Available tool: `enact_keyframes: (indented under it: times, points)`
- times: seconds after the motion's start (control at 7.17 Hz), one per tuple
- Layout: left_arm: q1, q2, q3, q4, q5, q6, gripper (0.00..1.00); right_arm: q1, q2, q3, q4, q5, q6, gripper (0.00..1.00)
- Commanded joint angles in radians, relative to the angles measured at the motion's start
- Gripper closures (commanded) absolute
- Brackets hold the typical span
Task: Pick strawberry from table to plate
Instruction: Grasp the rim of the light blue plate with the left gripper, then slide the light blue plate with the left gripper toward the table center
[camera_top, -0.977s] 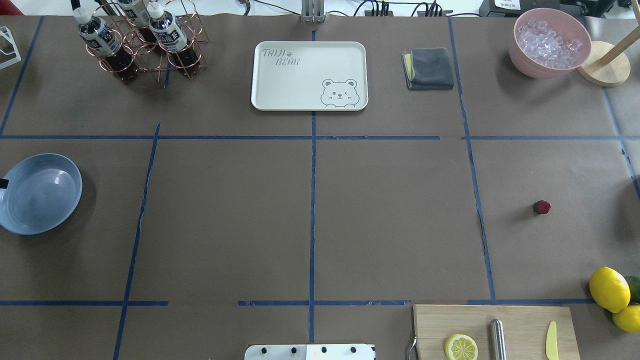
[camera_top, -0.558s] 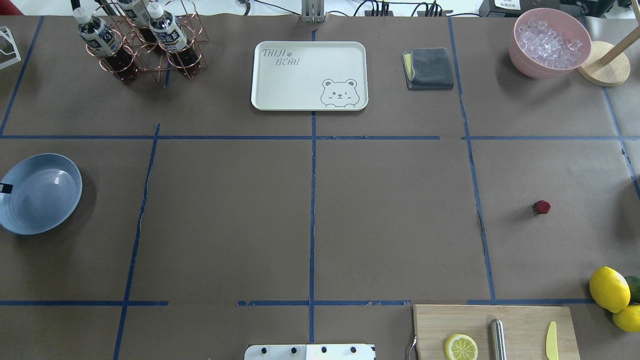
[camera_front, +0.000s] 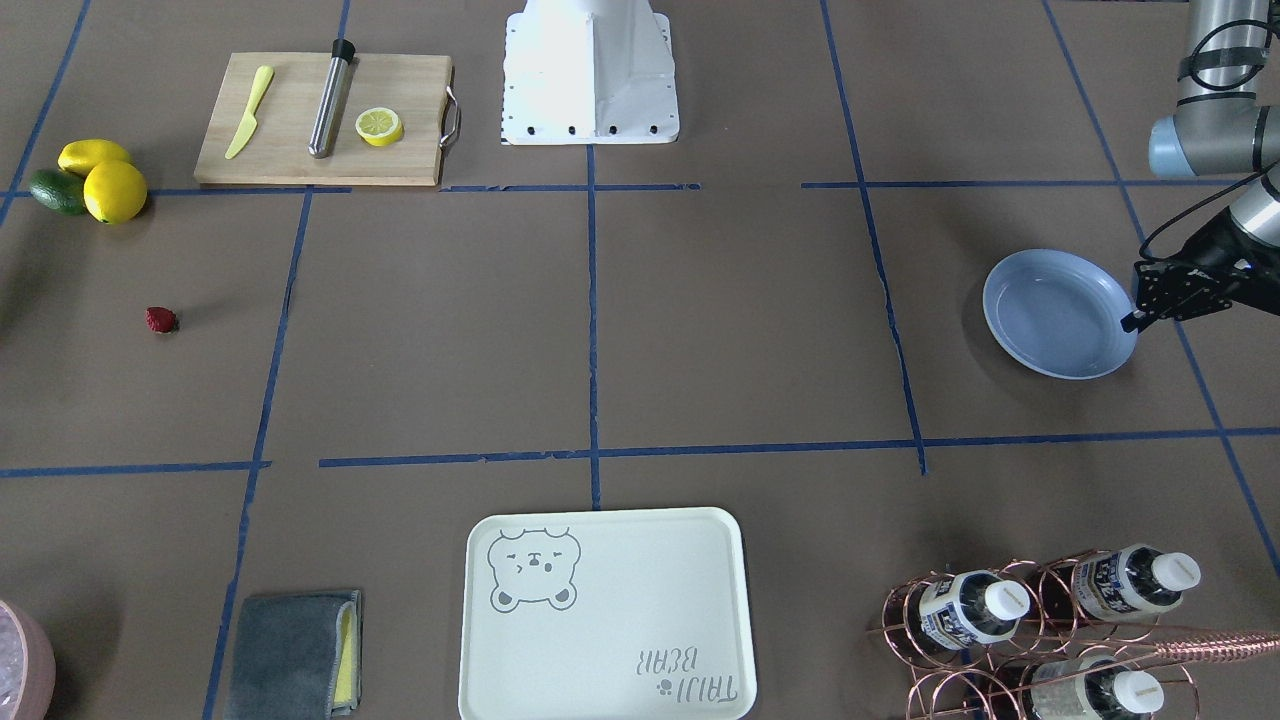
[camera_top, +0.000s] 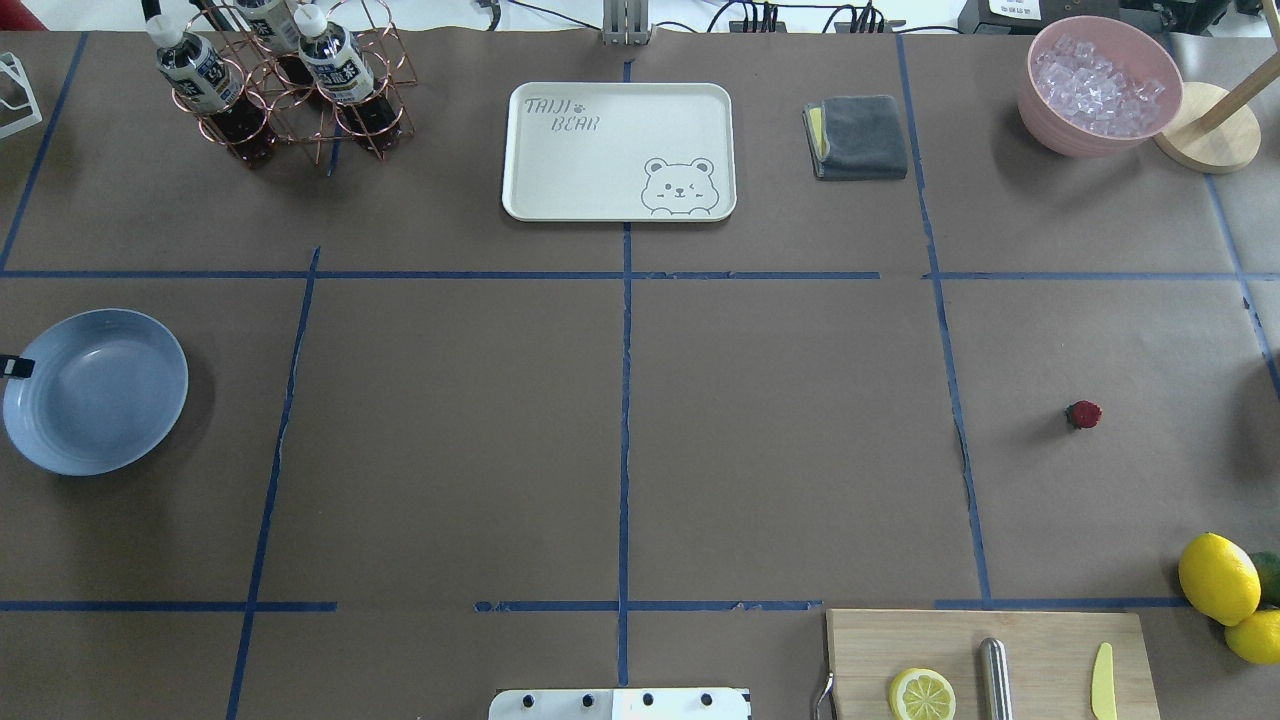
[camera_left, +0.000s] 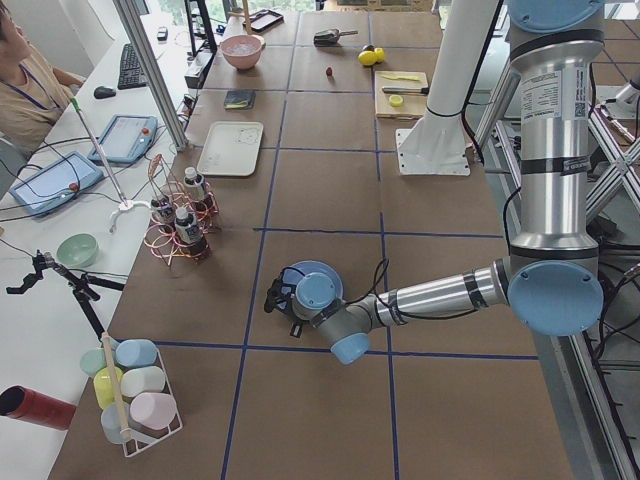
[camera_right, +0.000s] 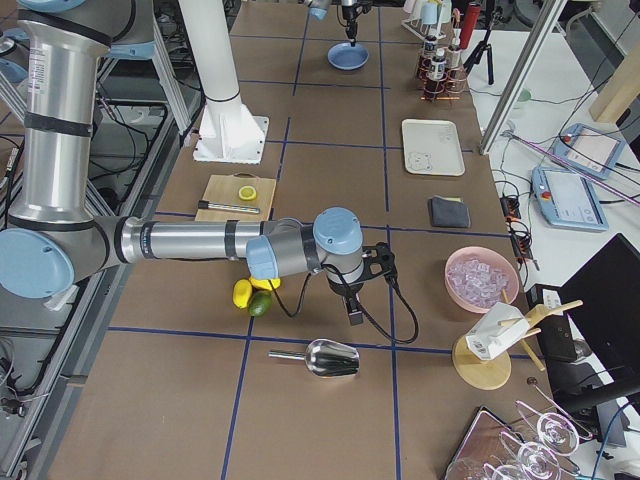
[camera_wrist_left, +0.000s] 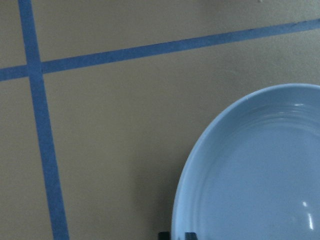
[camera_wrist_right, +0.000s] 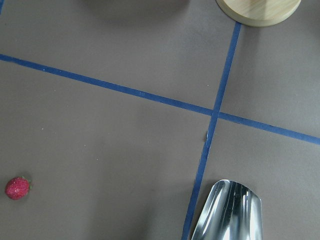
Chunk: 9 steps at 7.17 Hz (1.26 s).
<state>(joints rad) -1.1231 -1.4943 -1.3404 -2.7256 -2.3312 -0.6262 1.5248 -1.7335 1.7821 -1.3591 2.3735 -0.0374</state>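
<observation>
The strawberry (camera_top: 1084, 414), small and dark red, lies on the brown table (camera_top: 780, 430) at the right; it also shows in the front view (camera_front: 161, 320) and low left in the right wrist view (camera_wrist_right: 17, 188). The pale blue plate (camera_top: 95, 392) is tilted, with one side raised, at the table's far left. My left gripper (camera_front: 1130, 322) is at the plate's outer edge, its fingertips (camera_wrist_left: 163, 234) close together on either side of the rim (camera_wrist_left: 180, 200). My right gripper (camera_right: 354, 318) hangs over the table's right end, apart from the strawberry; I cannot tell if it is open or shut.
Lemons (camera_top: 1218, 578) and a cutting board (camera_top: 1040, 640) with a lemon half sit near the strawberry's front right. A metal scoop (camera_wrist_right: 227, 212) lies under the right wrist. A bear tray (camera_top: 618, 150), cloth (camera_top: 858, 137), ice bowl (camera_top: 1100, 85) and bottle rack (camera_top: 280, 80) line the far edge.
The plate, earlier lying flat, is now tilted with one side raised and has shifted a little toward the table's middle. The strawberry has not moved.
</observation>
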Motion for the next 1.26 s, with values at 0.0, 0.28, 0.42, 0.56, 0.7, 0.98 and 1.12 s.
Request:
enact_keyframes:
  times: [0.0,0.28,0.42,0.56,0.7,0.98,1.12]
  points:
    - [0.002,-0.073,-0.226,0.216,-0.076,-0.192,1.0,0.0,0.0,0.002,0.0,0.016,0.001,0.0]
    - [0.131,-0.249,-0.276,0.291,0.005,-0.429,1.0,0.0,-0.001,0.002,0.0,0.023,0.001,0.0]
    - [0.251,-0.371,-0.269,0.352,0.082,-0.572,1.0,0.0,-0.001,0.0,0.0,0.023,0.002,0.0]
    - [0.367,-0.473,-0.26,0.424,0.205,-0.658,1.0,0.0,-0.001,0.0,0.0,0.023,0.002,0.0]
    - [0.467,-0.556,-0.24,0.476,0.287,-0.714,1.0,0.002,-0.004,0.003,0.0,0.023,0.002,0.0]
    - [0.572,-0.598,-0.207,0.478,0.395,-0.736,1.0,0.002,-0.003,0.002,0.0,0.023,0.002,0.0]
    - [0.598,-0.598,-0.2,0.478,0.424,-0.734,1.0,0.002,-0.004,0.002,-0.002,0.023,0.002,0.0]
